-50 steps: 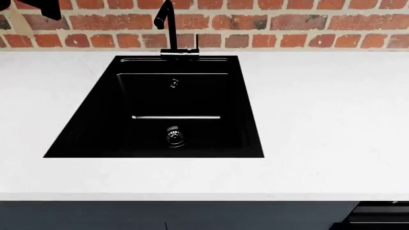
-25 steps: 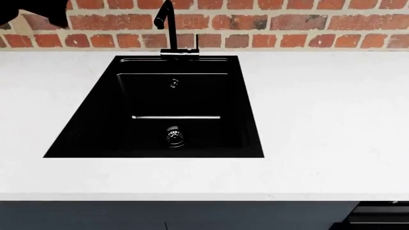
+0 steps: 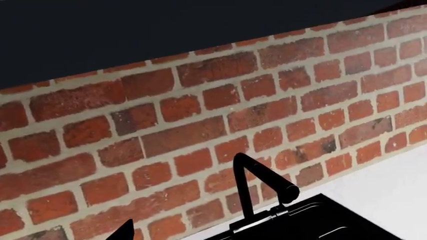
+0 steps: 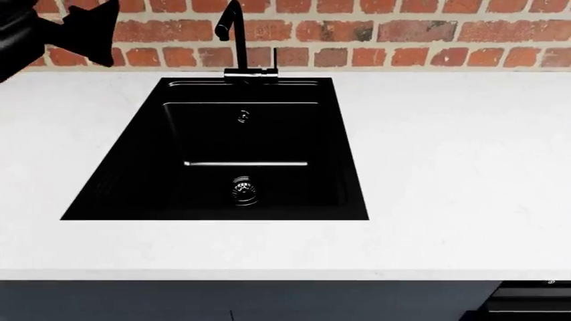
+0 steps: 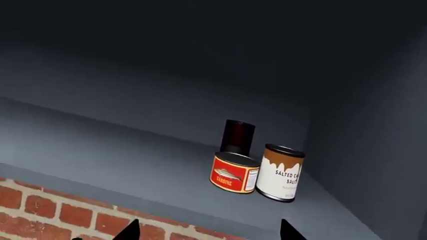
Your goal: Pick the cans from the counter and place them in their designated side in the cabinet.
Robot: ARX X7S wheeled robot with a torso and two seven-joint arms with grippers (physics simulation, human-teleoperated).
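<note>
Both cans stand on the grey cabinet shelf [image 5: 120, 155] in the right wrist view, near its right wall. The squat red-labelled can [image 5: 235, 173] touches or nearly touches the taller white and brown can [image 5: 280, 172]. My right gripper [image 5: 210, 231] is open below and in front of the shelf edge, with nothing between its fingertips. It is out of the head view. The white counter [image 4: 446, 167] carries no cans in the head view. My left gripper [image 4: 89, 30] hangs at the far left above the counter, before the brick wall, open and empty [image 3: 207, 232].
A dark cylinder [image 5: 237, 136] stands behind the red can on the shelf. A black sink [image 4: 232, 160] with a black tap [image 4: 237, 40] is let into the counter. A brick wall [image 4: 402, 33] runs behind the counter. Dark drawer fronts [image 4: 526, 304] show below the front edge.
My left arm has come further into the head view at the top left, moving right and down. Nothing on the counter has moved.
</note>
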